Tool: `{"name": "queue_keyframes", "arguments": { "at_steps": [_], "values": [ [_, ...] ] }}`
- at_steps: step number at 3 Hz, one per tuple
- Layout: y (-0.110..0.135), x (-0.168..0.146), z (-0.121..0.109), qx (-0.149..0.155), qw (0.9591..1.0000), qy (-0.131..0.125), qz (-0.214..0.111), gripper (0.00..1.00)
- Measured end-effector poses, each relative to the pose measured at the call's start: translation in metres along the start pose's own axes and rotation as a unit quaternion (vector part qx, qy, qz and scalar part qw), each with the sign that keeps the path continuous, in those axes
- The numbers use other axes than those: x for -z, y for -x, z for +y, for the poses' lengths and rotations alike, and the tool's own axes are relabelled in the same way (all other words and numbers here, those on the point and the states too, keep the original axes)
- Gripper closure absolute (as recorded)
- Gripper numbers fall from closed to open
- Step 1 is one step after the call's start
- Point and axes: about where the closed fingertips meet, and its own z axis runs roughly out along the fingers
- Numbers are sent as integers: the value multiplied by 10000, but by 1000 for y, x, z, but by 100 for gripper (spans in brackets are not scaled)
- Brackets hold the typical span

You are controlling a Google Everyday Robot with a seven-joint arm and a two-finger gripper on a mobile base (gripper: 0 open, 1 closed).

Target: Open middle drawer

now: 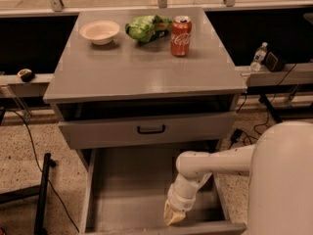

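The middle drawer [128,187] is pulled far out below the cabinet top [142,70]. Its plain grey inside shows, and its front wall [210,227] lies at the bottom edge of the view. Its handle is out of view. My gripper [174,214] hangs from the white arm [215,161] and reaches down inside the drawer, right behind the front wall, right of centre. The smaller top drawer [107,132] with its black bar handle [150,129] stands slightly open above it. The bottom drawer is hidden.
A white bowl [100,32], a green bag [145,27] and a red soda can [180,29] stand on the cabinet top. A water bottle [258,57] sits on the right ledge. A black stand and cable [41,190] are on the floor left. My white body [286,180] fills the lower right.
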Motion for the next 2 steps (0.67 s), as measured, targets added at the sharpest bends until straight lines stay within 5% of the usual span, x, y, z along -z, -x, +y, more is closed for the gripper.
{"name": "queue_keyframes", "arguments": {
  "at_steps": [1, 2],
  "values": [
    [-3, -3, 36, -147, 9995, 216, -202, 100],
    [1, 7, 66, -189, 9980, -37, -610, 100]
  ]
}}
